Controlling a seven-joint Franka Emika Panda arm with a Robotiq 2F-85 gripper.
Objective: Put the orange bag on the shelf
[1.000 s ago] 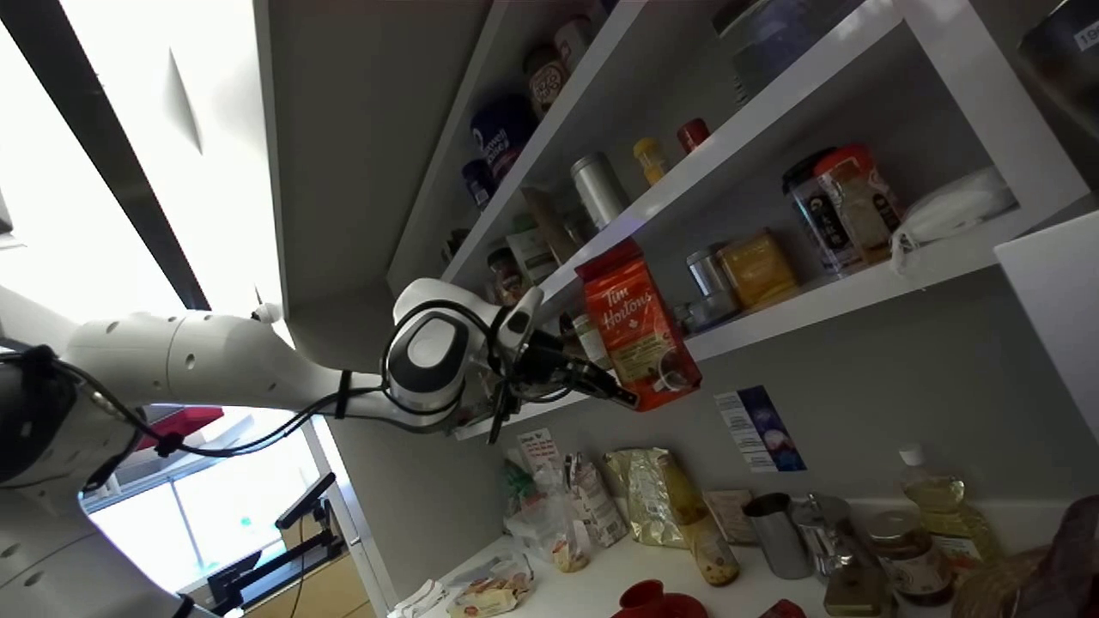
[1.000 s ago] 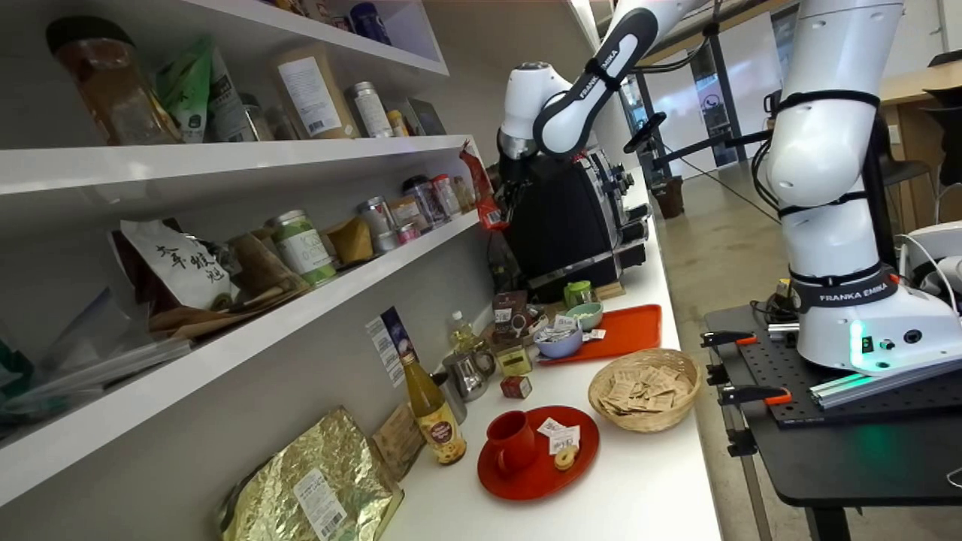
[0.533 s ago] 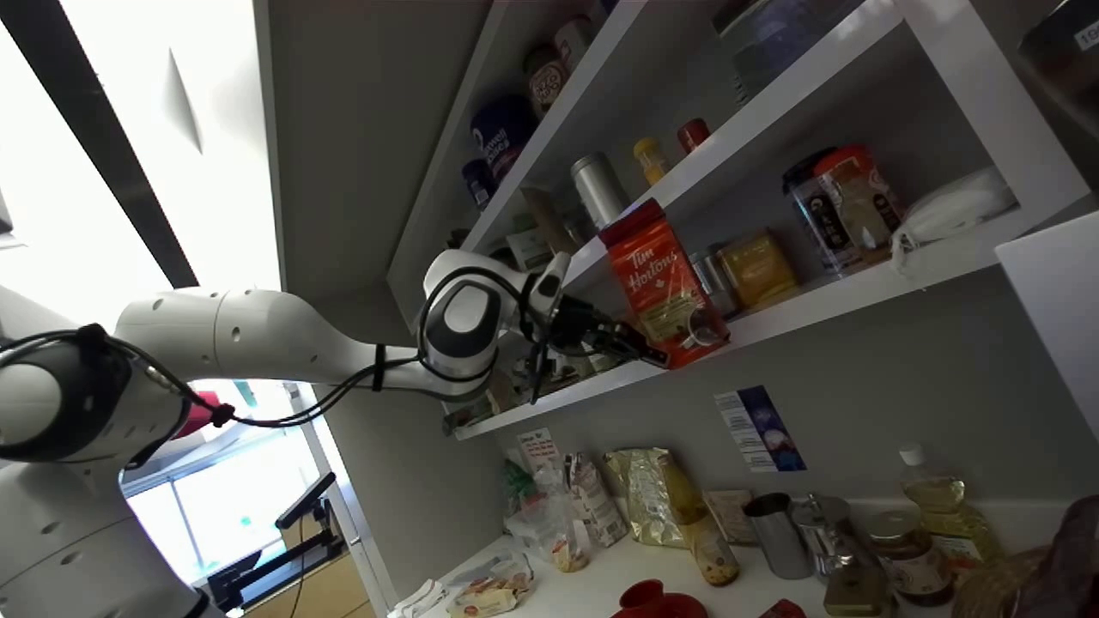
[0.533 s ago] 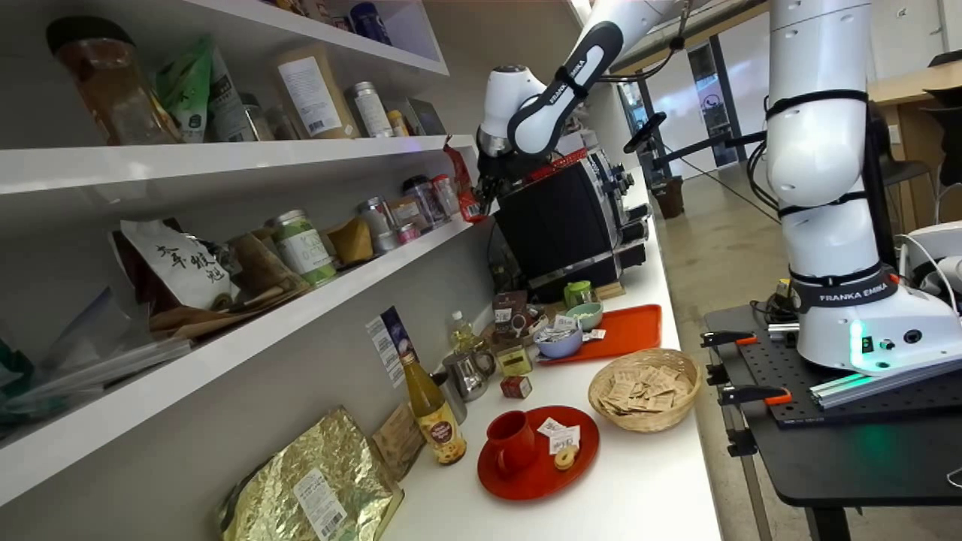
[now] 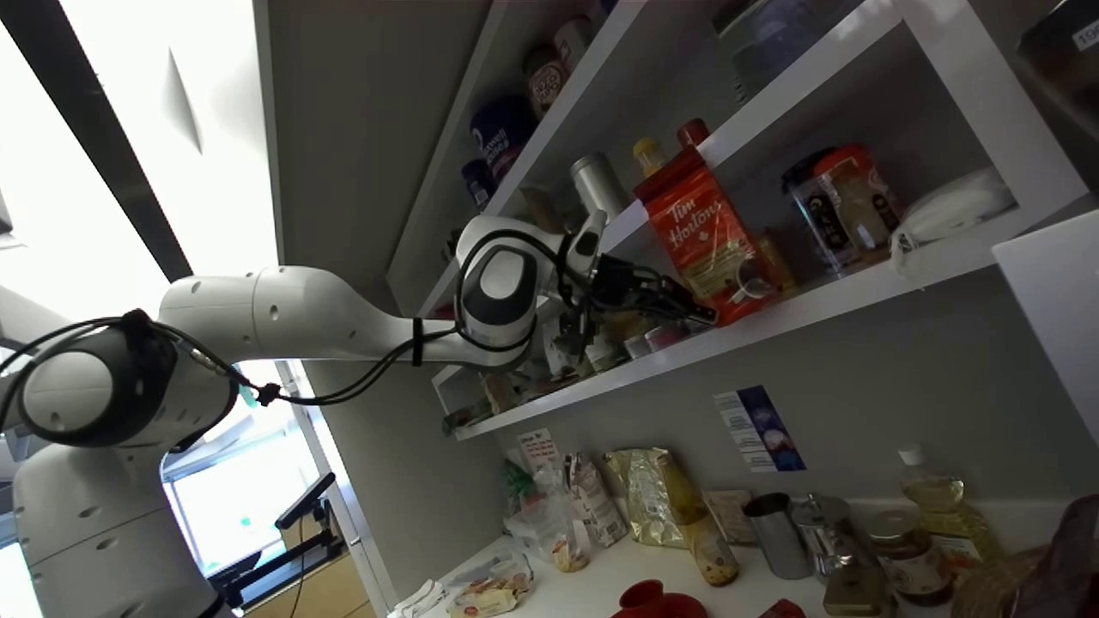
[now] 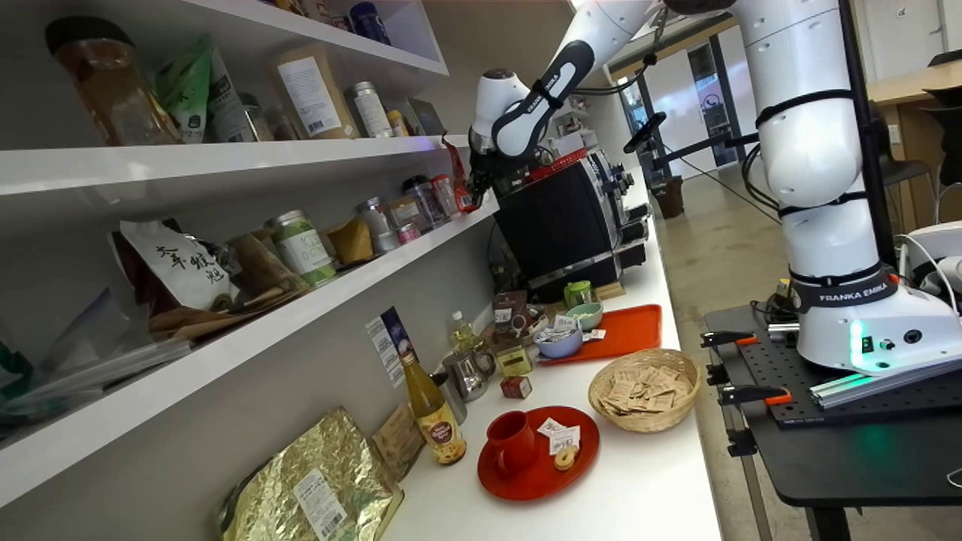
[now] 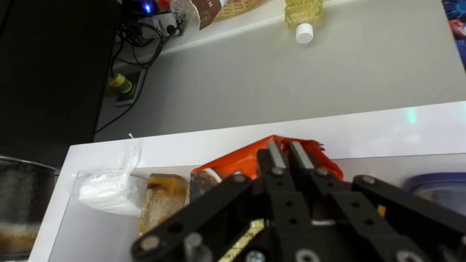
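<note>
The glossy red-orange rectangular bag (image 5: 706, 232) is gripped near its lower end by the black two-fingered tool (image 7: 288, 154), clenched firmly on it: pick-up done! It is held right at the front edge of the long white lowest shelf board (image 7: 386, 133), just ahead of the tool. Whether its base is supported cannot be told; setting-down and release seem to be left. The long axis is held roughly upright, like the black-lidded cylindrical jar (image 5: 814, 216) beyond the tool, printed front turned sideways to it.

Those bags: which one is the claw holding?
The orange bag, lettered Tim Hortons. Only it is pinched by the gripper; the gold bag is on the counter.
</note>
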